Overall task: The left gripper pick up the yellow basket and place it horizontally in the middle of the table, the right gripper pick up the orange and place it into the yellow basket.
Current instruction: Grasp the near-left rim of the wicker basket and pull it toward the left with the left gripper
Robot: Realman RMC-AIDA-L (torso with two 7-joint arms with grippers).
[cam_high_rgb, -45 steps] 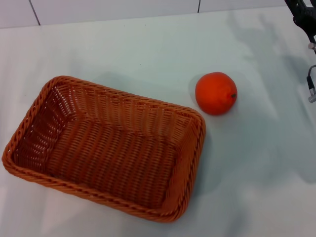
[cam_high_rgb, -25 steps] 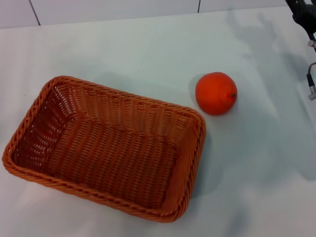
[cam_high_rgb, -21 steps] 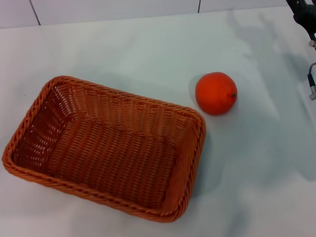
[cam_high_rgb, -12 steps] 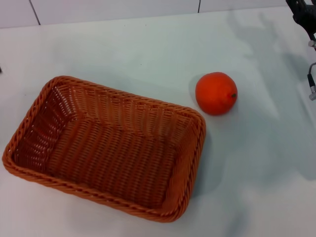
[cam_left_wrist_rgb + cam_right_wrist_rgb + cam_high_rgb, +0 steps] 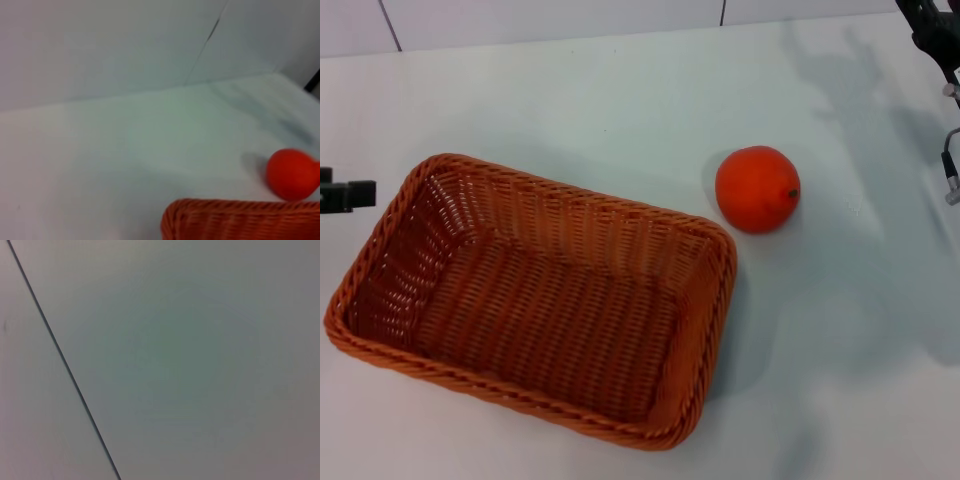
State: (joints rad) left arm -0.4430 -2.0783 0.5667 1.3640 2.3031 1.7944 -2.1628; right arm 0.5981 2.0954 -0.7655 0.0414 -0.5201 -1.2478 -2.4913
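Note:
The basket [image 5: 535, 305], orange-brown woven wicker, lies empty and skewed on the left half of the white table [image 5: 620, 100]; its rim also shows in the left wrist view [image 5: 240, 220]. The orange [image 5: 757, 188] rests on the table just right of the basket's far right corner and apart from it; it also shows in the left wrist view [image 5: 292, 174]. The left gripper [image 5: 342, 195] shows only black tips at the left edge, just left of the basket's far left corner. The right arm [image 5: 932, 30] is parked at the far right edge, its fingers out of view.
A cable with a connector [image 5: 950, 170] hangs at the right edge. A white wall with dark seams [image 5: 724, 12] runs along the back of the table. The right wrist view shows only a plain panel with a dark seam [image 5: 65, 365].
The left gripper's black tips have come into view at the left edge beside the basket. The basket, the orange and the right arm have not moved.

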